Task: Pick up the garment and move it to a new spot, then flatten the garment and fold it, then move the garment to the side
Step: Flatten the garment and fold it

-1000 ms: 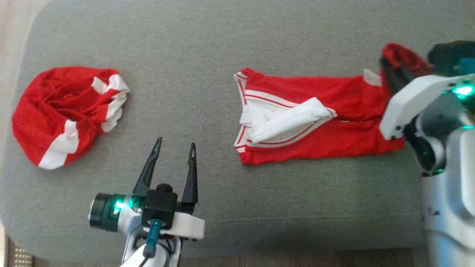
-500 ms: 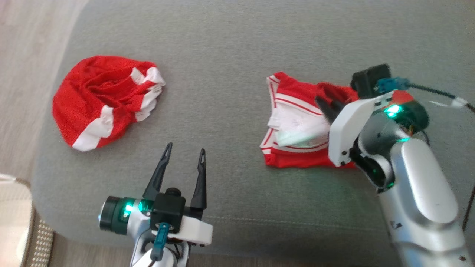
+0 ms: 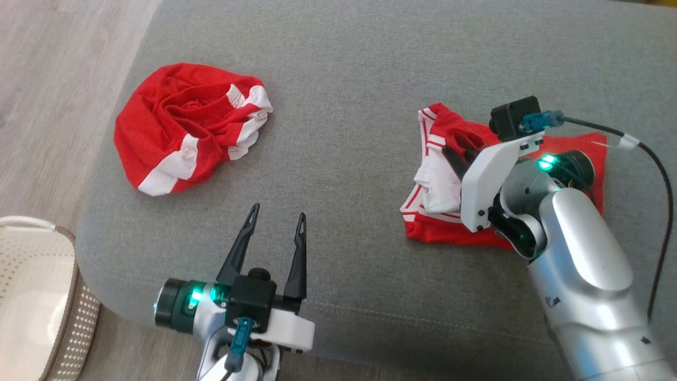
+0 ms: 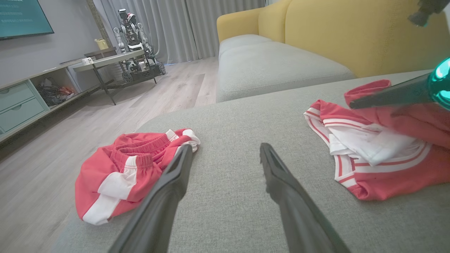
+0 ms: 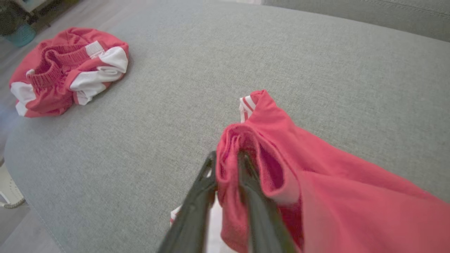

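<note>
The garment (image 3: 439, 235), red with white trim, lies doubled over on the right side of the grey cushion (image 3: 359, 79). My right gripper (image 3: 456, 151) hovers over its left part, shut on a fold of the red cloth. In the right wrist view that fold (image 5: 316, 175) bunches between the two closed fingers of the gripper (image 5: 226, 156). My left gripper (image 3: 278, 211) stands open and holds nothing near the cushion's front edge, well left of the garment (image 4: 386, 154). From the left wrist its fingers (image 4: 225, 147) point across bare cushion.
Crumpled red and white shorts (image 3: 185, 127) lie at the cushion's left end, close to its edge. A pale perforated basket (image 3: 31, 286) stands on the wooden floor at the lower left. A yellow sofa back (image 4: 351, 31) rises behind the cushions.
My right gripper has carried the garment's right end over to the left, laying it across the other half. The head camera has swung left. The left gripper stays open and still.
</note>
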Robot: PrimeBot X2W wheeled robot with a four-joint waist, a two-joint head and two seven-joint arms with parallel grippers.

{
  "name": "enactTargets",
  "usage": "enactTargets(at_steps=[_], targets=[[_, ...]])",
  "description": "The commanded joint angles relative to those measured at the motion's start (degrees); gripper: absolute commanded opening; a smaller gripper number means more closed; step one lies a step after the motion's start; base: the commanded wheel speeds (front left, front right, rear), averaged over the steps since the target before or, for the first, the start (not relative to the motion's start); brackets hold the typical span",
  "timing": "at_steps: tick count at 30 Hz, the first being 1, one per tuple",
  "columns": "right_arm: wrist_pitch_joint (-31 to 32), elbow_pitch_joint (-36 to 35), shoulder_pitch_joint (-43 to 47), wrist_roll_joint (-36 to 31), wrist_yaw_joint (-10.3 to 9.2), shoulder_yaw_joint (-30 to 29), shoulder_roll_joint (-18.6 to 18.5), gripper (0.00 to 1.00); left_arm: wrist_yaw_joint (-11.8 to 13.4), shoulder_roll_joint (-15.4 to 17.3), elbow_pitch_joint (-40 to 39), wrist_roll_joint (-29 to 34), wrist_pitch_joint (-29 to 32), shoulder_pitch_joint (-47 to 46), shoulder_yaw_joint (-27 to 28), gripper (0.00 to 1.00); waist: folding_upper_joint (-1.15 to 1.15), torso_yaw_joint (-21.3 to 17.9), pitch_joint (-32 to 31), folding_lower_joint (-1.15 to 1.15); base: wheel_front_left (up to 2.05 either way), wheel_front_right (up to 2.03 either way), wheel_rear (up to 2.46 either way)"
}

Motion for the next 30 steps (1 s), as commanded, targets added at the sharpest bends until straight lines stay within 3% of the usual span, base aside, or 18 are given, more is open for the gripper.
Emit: enactTargets(at_steps=[1,8,14,18,20,21,22,23,24,30], targets=[[-1.06,-1.88,-2.69,0.30,-0.01,0.88,0.98,1.00,-0.22,-0.09,-1.49,0.64,-0.69,-0.70,2.46,1.00,0.00,0.08,-0.04,0.00,0.00,0.00,0.00],[-9.38,-5.73,-3.64,1.83,-0.01,0.85,0.98,1.00,-0.61,0.40,-1.20,1.21,-0.69,0.51,3.68,1.00,0.00,-2.72,-1.46,0.00,0.00,0.00,0.00],[-10.87,-12.75,1.71,-5.49,-0.01,-7.09,-0.40,1.00,-0.84,0.39,-1.76,1.72,-0.69,1.22,4.00,1.00,0.00,-6.01,-2.78,0.00,0.00,0.00,0.00],[-9.99,-18.22,9.30,-7.00,-0.01,-12.97,-1.50,1.00,-1.02,0.25,-2.10,2.14,-0.69,1.47,3.95,1.00,0.00,-6.88,-2.96,0.00,0.00,0.00,0.00],[-9.35,-20.93,13.40,-7.68,-0.01,-14.95,-1.85,0.75,-1.01,0.32,-2.40,2.29,-0.69,1.65,4.12,1.00,0.00,-7.22,-2.68,0.00,0.00,0.00,0.00],[-9.03,-22.04,15.31,-7.68,-0.01,-15.62,-1.77,0.51,-1.01,0.36,-2.54,2.34,-0.69,1.69,4.24,1.00,0.00,-7.36,-2.51,0.00,0.00,0.00,0.00],[-8.68,-22.95,17.02,-7.36,-0.01,-15.84,-1.59,0.39,-0.98,0.41,-2.66,2.36,-0.69,1.74,4.42,1.00,0.00,-7.54,-2.32,0.00,0.00,0.00,0.00],[-8.33,-23.54,18.49,-7.03,-0.01,-15.69,-1.43,0.07,-0.99,0.44,-2.72,2.37,-0.69,1.76,4.57,1.00,0.00,-7.68,-2.16,0.00,0.00,0.00,0.00],[-7.99,-23.84,19.68,-6.88,-0.01,-15.29,-1.35,0.00,-1.06,0.44,-2.73,2.36,-0.69,1.78,4.68,1.00,0.00,-7.75,-2.05,0.00,0.00,0.00,0.00],[-7.03,-20.15,20.83,-7.17,-0.01,-12.98,-0.74,0.00,-1.84,-0.07,-2.44,2.61,-0.69,1.20,4.52,1.00,0.00,-7.01,-1.75,0.00,0.00,0.00,0.00]])
